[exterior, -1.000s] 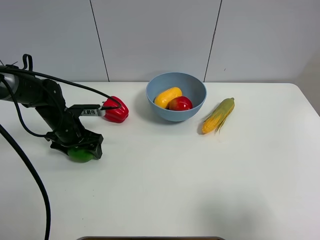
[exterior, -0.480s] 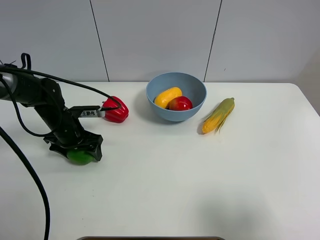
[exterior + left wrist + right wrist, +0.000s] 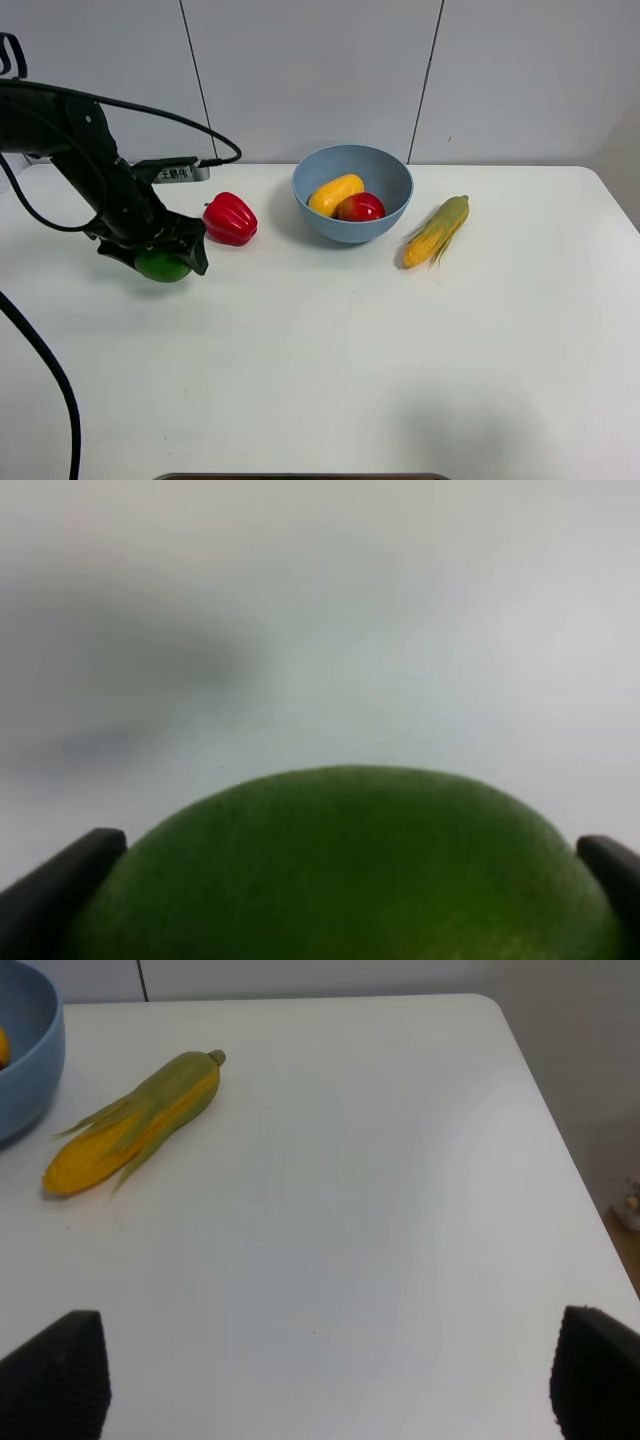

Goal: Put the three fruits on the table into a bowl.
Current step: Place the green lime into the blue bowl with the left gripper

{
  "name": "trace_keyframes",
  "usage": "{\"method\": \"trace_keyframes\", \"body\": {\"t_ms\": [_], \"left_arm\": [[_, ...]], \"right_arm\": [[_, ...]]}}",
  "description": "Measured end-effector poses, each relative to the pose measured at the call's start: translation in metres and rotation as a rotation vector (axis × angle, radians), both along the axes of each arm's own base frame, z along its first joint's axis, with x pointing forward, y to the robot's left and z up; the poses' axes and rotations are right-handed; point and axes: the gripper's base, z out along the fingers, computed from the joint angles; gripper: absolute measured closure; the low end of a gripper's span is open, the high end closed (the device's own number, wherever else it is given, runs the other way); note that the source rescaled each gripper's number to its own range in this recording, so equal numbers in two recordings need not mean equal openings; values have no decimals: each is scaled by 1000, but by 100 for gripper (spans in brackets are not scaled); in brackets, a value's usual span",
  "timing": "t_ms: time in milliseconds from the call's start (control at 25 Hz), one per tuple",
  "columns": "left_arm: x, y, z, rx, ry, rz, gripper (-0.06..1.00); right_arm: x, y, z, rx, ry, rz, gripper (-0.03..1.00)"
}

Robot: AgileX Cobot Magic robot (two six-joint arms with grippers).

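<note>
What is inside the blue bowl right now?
Inside the bowl lie two fruits: the yellow-orange mango and the round red fruit, side by side. The bowl's bottom beneath them is covered, so anything under them cannot be seen.

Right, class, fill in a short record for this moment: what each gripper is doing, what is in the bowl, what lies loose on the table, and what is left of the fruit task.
left gripper: shut on the lime, held clear of the table
right gripper: open, holding nothing, above bare table near the corn cob
bowl: holds the mango and the pomegranate-like fruit
loose on table: bell pepper left of the bowl, corn cob right of it
task left: lime not yet in the bowl
</note>
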Motion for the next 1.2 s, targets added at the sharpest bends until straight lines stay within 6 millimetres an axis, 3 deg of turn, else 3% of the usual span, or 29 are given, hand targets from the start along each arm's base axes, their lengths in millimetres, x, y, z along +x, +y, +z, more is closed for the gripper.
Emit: {"method": "trace_keyframes", "body": {"t_ms": [280, 680, 920, 1200], "left_arm": [[23, -25, 47, -26, -120, -40, 94], [41, -74, 105, -75, -360, -82, 94], [53, -102, 109, -128, -466, -99, 94], [66, -132, 89, -175, -541, -108, 94]], "right_arm": [[0, 0, 0, 0, 0, 0, 27], [0, 0, 0, 0, 0, 0, 27], [0, 0, 0, 0, 0, 0, 27], [0, 0, 0, 0, 0, 0, 27]]}}
